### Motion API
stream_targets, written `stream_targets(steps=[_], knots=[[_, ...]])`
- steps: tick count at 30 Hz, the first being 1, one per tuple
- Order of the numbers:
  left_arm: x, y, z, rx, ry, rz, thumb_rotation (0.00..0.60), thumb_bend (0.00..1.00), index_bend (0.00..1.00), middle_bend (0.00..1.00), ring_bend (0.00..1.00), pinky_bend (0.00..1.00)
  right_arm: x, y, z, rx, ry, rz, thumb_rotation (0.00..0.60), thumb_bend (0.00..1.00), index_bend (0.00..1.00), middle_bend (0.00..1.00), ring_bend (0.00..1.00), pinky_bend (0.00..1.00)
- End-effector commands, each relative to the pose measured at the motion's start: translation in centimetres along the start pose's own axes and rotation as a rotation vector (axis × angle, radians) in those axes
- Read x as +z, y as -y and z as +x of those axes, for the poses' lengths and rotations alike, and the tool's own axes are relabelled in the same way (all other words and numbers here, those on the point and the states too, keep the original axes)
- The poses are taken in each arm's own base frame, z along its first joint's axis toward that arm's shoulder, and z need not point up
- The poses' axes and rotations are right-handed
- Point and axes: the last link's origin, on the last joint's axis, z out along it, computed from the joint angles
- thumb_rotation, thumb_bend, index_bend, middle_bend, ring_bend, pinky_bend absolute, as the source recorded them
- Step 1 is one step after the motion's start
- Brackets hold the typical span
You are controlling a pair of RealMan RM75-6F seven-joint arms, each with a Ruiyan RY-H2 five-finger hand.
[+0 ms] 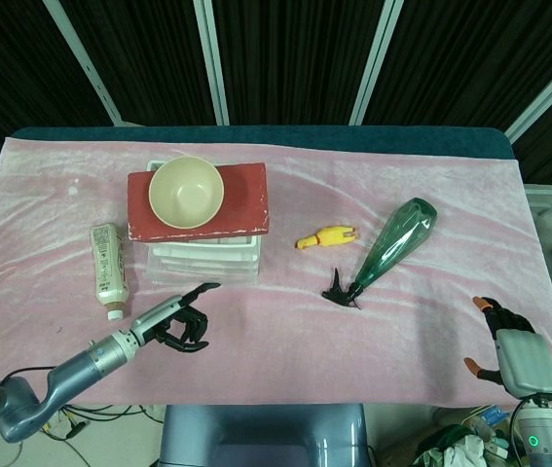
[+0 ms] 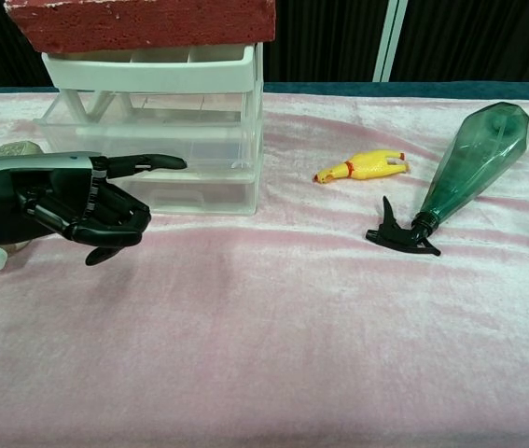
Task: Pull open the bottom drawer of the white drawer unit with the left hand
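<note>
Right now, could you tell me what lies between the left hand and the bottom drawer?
Nothing: in the head view only bare pink cloth separates the left hand from the bottom drawer.

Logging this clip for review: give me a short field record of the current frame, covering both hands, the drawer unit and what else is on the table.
left hand: in front of the drawer unit, fingers curled, one extended toward it, holding nothing
right hand: at the right table edge, away from everything
drawer unit: white, bottom drawer looks closed
on top: red block with cream bowl
left of unit: lying bottle
right side: yellow rubber chicken, green spray bottle lying down
surface: pink cloth
</note>
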Motion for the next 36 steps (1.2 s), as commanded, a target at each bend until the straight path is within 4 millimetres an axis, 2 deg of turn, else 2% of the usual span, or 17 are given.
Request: stream_targets(steps=[1,36], knots=[[-0.1,0.0,-0.1,0.003,0.005,-0.002,0.600,0.29,0.02,0.68,0.63,0.70,0.0,0.0,0.0,0.000,0.000,0.000,0.600,0.10,0.16,0.12,0.19,0.20],[-1.7,0.1,-1.4,0.034,0.044,-0.019,0.600,0.29,0.02,0.68,0.63,0.69,0.0,0.0,0.0,-0.003,0.000,0.001,0.600,0.10,0.16,0.12,0.19,0.20]])
